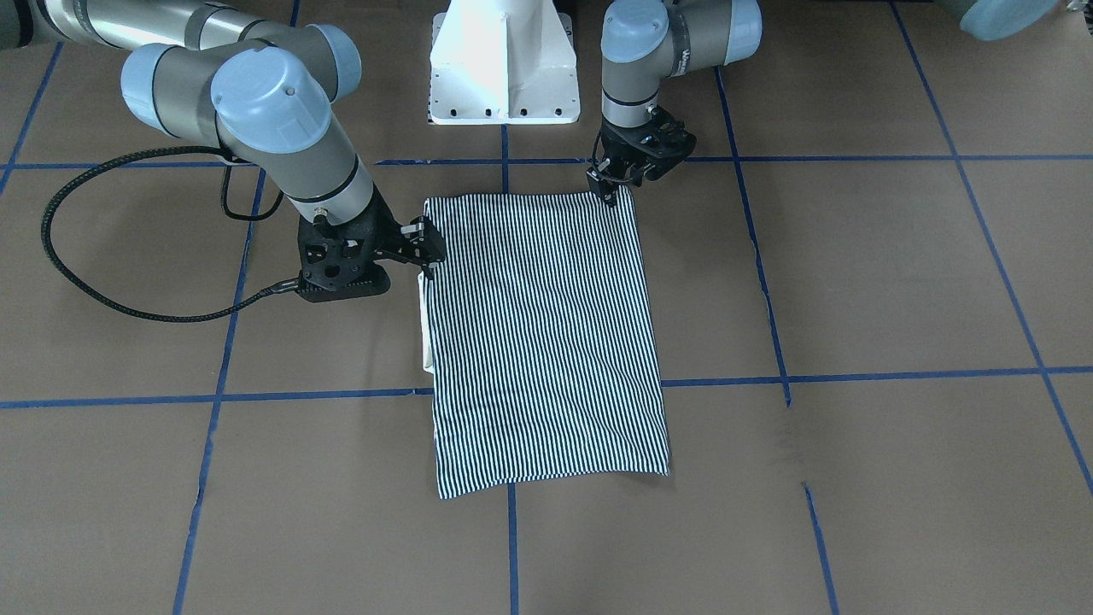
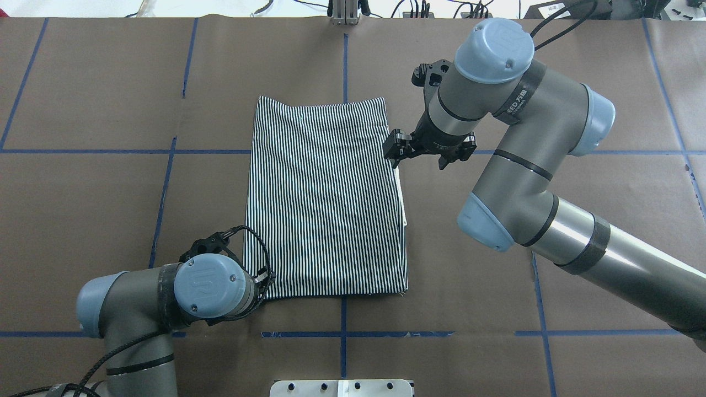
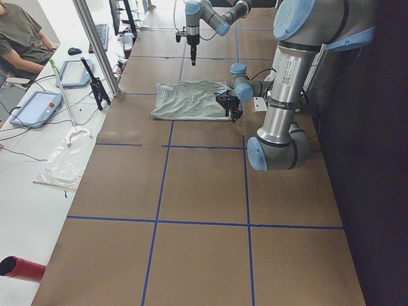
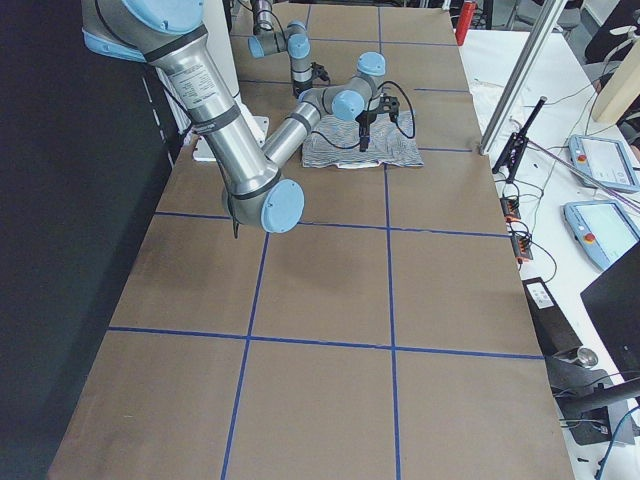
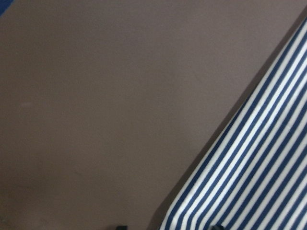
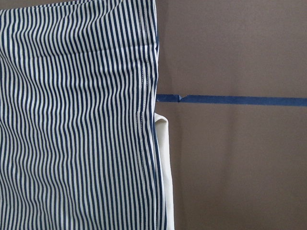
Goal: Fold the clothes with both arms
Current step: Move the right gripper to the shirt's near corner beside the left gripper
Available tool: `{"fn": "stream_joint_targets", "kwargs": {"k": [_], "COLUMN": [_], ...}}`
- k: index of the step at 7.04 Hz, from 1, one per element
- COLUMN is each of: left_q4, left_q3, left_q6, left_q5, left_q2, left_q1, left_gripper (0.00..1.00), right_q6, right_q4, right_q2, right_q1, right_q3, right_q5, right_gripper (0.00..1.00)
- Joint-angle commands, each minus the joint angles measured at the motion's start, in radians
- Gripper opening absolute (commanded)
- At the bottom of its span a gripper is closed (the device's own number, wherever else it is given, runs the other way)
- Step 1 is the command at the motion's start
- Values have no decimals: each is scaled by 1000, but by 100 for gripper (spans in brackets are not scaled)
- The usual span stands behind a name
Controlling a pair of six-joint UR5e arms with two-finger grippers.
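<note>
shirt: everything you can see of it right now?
The polo shirt is folded into a flat rectangle, thin navy-and-white stripes, soft knit by the look, lightly rippled. It lies on the brown table. A cream collar strip peeks from the long edge on the robot's right. The left claw is at its near corner, the right claw at the collar edge; contact unclear.

One striped polo shirt (image 1: 546,342); two robot arms, the left arm (image 2: 138,309) and the right arm (image 2: 524,165); one white pedestal base (image 1: 504,68); one seated person (image 3: 22,38).
</note>
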Motion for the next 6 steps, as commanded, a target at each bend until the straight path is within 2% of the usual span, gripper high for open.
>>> {"fn": "stream_joint_targets", "kwargs": {"k": [1, 2, 4, 6], "left_q4": [0, 0, 0, 1], "left_q3": [2, 2, -18, -91], "left_q6": [0, 0, 18, 128], "left_q5": [0, 1, 10, 6], "left_q2": [0, 0, -3, -3], "left_q1": [0, 0, -12, -24], "left_gripper": [10, 0, 0, 0], "right_q6": [0, 0, 0, 41], "right_q4": [-1, -1, -1, 1], "right_q2": [-2, -2, 0, -2], "right_q1": [0, 1, 1, 1], "right_q3": [0, 0, 2, 12], "right_q5": [0, 0, 0, 1], "right_gripper": [100, 100, 100, 100]}}
